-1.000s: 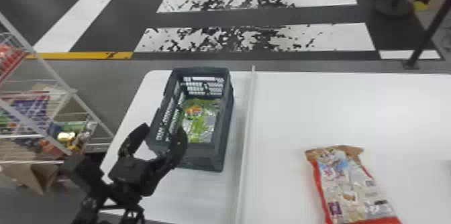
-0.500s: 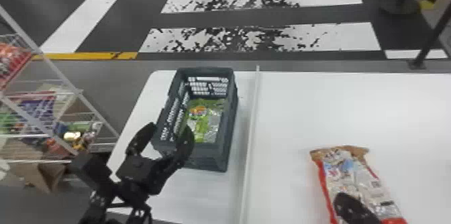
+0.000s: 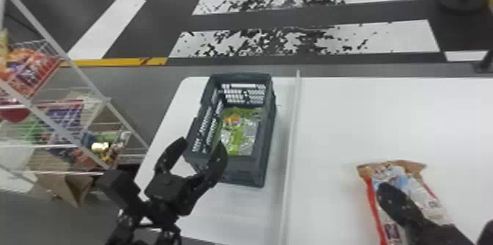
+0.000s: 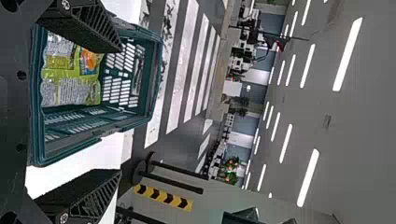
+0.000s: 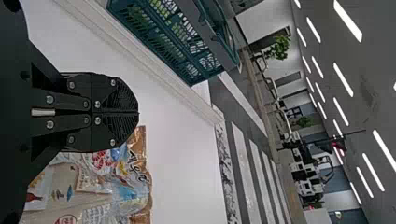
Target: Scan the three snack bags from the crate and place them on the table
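Left gripper (image 3: 201, 143) parted near crate (image 3: 240, 171) | right gripper (image 3: 389, 190) closed above bag (image 3: 425, 198)

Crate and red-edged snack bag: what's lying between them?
A long pale strip and bare white tabletop lie between crate and bag in the head view.

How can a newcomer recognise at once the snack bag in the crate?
On the white table, left of the raised strip, stands a dark crate. Inside lies the bag, green and silver, unlike the red-edged snack bag right of the strip.
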You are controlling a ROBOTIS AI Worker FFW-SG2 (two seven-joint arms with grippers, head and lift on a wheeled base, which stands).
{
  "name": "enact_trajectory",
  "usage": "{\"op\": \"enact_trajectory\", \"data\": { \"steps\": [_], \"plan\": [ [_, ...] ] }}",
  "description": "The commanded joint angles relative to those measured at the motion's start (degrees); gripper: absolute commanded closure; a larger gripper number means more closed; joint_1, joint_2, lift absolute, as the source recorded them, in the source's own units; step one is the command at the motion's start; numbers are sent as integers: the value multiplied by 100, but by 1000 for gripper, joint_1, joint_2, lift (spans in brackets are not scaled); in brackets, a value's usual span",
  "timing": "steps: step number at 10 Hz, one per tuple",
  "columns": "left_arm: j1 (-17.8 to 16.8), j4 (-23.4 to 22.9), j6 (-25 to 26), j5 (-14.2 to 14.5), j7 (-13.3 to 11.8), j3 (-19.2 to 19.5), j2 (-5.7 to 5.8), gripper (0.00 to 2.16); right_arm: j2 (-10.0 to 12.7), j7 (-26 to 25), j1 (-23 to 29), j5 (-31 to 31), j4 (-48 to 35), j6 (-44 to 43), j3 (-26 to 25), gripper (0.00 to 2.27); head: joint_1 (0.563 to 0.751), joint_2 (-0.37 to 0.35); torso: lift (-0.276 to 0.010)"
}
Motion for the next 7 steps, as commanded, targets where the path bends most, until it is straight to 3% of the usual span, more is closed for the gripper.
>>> {"op": "enact_trajectory", "data": {
  "steps": [1, 7],
  "plan": [
    [2, -1, 0, -29, 9, -64, -1, 80, -5, -55, -146, 10, 136, -144, -31, 2172, 695, 235, -37],
    [-34, -10, 0, -47, 9, -82, -10, 80, -14, -196, -410, 159, 1208, -830, -110, 2172, 695, 179, -37]
  ]
}}
